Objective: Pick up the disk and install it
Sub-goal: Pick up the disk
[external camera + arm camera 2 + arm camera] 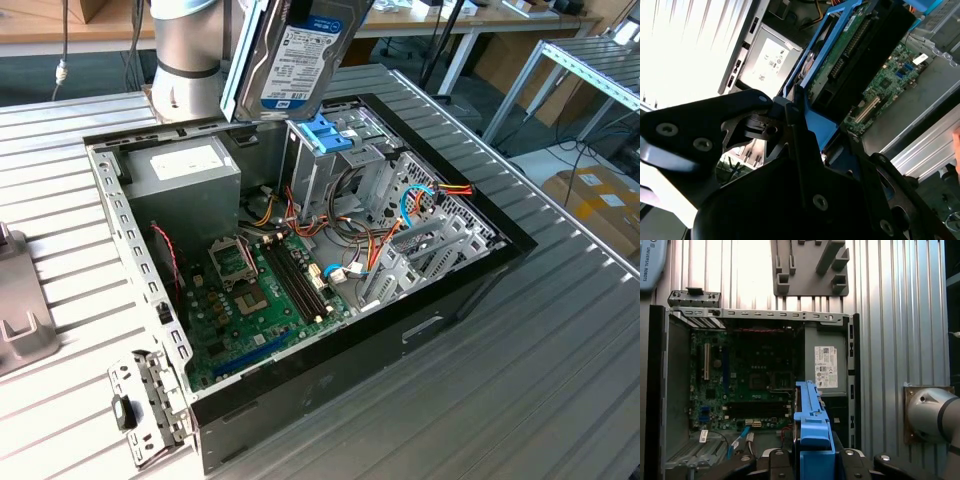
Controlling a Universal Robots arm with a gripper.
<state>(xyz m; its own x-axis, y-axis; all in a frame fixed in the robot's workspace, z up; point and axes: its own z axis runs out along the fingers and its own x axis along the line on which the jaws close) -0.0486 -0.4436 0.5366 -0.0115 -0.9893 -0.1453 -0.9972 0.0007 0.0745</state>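
Airtime for the disk [295, 55]: we see it hanging over the open computer case [330, 385], well clear of the table [520, 400]. Its lower end sits just above the drive cage [310, 175] and its blue latch [325, 135]. In the first wrist view the claw [812, 457] is clamped on the light blue carrier, pinching it from both sides.

Our read is that this is the carry-and-line-up step. Doing it well means a firm squeeze on the carrier, no swing, and the disk squared to the cage while staying off the loose cables [375, 255].

The long axis runs steeply up and down, slightly tilted. The labelled face is turned toward the exterior camera and the bottom end points at the cage. The circuit-board side shows in the second wrist view.
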